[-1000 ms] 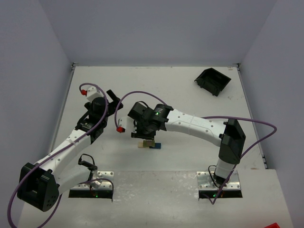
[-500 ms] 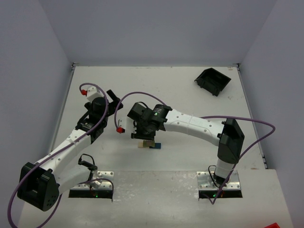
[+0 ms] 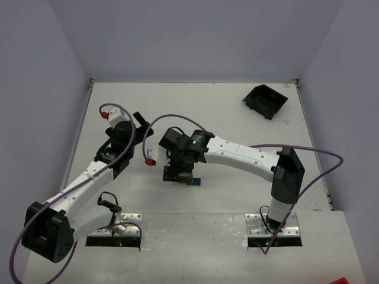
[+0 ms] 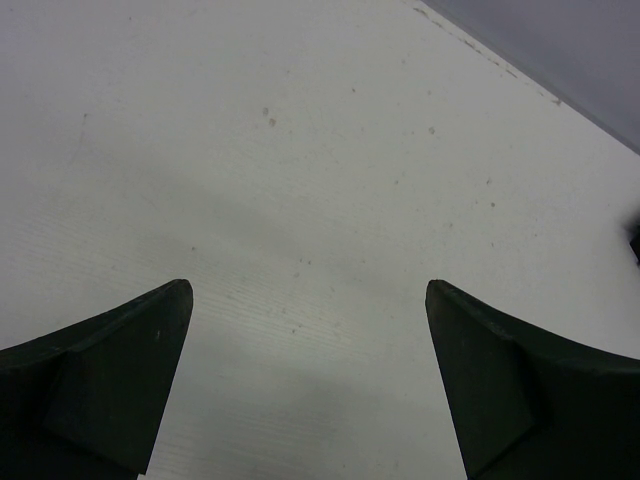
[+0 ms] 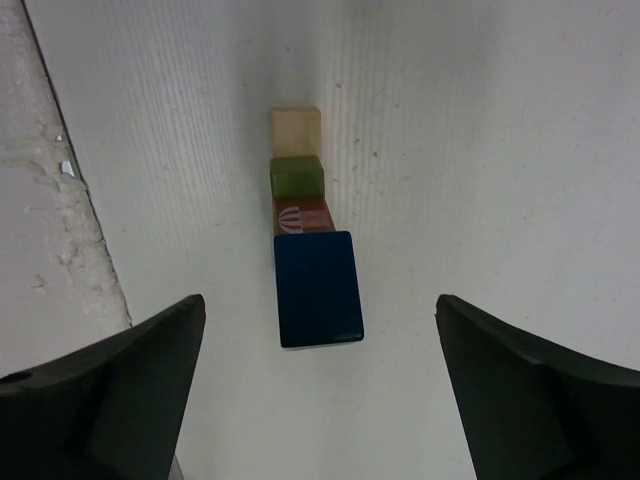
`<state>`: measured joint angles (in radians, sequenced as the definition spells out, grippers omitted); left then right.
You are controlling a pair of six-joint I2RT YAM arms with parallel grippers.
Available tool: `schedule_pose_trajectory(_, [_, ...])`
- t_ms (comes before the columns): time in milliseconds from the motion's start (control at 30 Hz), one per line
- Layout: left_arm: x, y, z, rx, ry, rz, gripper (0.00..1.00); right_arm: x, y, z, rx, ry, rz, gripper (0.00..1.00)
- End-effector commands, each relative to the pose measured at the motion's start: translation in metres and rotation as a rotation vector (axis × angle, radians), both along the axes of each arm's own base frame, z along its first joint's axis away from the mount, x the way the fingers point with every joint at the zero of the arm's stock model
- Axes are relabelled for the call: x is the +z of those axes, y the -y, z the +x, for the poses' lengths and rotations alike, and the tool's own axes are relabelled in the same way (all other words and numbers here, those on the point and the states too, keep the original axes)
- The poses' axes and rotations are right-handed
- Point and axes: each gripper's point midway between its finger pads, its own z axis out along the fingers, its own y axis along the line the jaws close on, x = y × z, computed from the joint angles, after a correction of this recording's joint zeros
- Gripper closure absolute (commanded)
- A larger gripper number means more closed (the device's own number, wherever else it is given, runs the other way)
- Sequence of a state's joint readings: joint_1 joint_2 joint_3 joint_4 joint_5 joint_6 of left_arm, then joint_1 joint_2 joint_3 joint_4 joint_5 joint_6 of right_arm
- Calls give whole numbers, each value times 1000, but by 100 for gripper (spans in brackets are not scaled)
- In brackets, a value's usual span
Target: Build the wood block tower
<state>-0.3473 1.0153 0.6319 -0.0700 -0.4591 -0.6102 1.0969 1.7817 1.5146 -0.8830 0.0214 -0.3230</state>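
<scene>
Four blocks make up the wood block tower [image 5: 300, 200]: a pale tan block [image 5: 296, 130], an olive green block [image 5: 297, 177], a reddish brown block [image 5: 303, 217] and a dark blue block [image 5: 318, 288], stacked on one another on the table [image 5: 500, 150]. The right claw [image 3: 179, 173] hangs directly over the tower, released, one finger on either side and clear of every block. The left claw [image 4: 310, 290], well apart from the tower on its left, is released and grips nothing.

- The blocks [image 5: 312, 262] stand between the wide-spread fingers of the right gripper [image 5: 318, 303], with bare table [image 5: 480, 150] on either side.
- The left gripper [image 4: 308, 287] frames only bare table.
- The bin [image 3: 265, 101] sits in the far right corner, well apart.
</scene>
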Motion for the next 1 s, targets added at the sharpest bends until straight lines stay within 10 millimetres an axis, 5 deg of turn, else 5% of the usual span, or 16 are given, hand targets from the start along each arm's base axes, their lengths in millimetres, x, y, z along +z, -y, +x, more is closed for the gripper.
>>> schedule_pose_trajectory(0, [13, 0, 7, 9, 56, -19, 0, 12, -9, 7, -8, 30, 45, 1])
schedule_pose_trajectory(333, [14, 1, 7, -2, 56, -19, 0, 80, -8, 17, -35, 169, 219, 1])
schedule_pose_trajectory(467, [13, 0, 7, 1, 52, -16, 0, 107, 21, 39, -171, 212, 334, 1])
schedule_pose_trajectory(567, [14, 1, 9, 2, 52, -16, 0, 129, 62, 70, -426, 193, 466, 1])
schedule_pose_trajectory(667, [15, -1, 9, 12, 54, -15, 0, 113, 116, 103, -692, 177, 498, 1])
schedule_pose_trajectory(833, [16, -10, 8, 62, 55, 0, 0, 68, 204, 121, -1062, 145, 533, 1])
schedule_pose_trajectory(967, [14, -13, 9, 81, 47, 11, 0, 7, 259, 105, -1367, 56, 560, 1])
